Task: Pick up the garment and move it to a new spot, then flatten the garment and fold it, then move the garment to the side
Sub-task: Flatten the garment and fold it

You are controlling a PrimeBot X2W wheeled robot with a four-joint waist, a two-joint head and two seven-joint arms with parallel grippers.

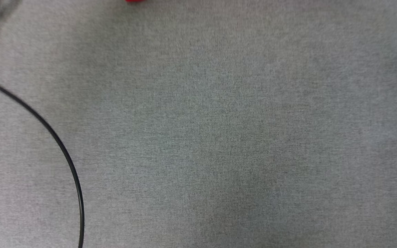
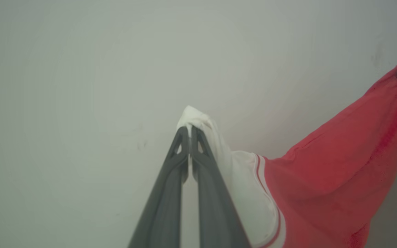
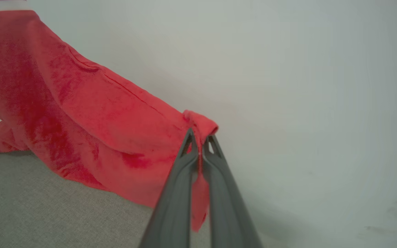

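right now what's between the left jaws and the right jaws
The garment: the left wrist view shows it running from the left gripper, jaws shut on its white sleeve, toward the right gripper, shut on a red edge in the right wrist view.

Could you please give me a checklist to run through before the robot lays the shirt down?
1. Left tool shut on the white sleeve of the shirt: ok.
2. Right tool shut on a red edge: ok.
3. Shirt hanging free of the grey surface: not ok, its lower part seems to rest there.
4. Black cable away from the landing spot: cannot tell.
5. Which side faces up: cannot tell.
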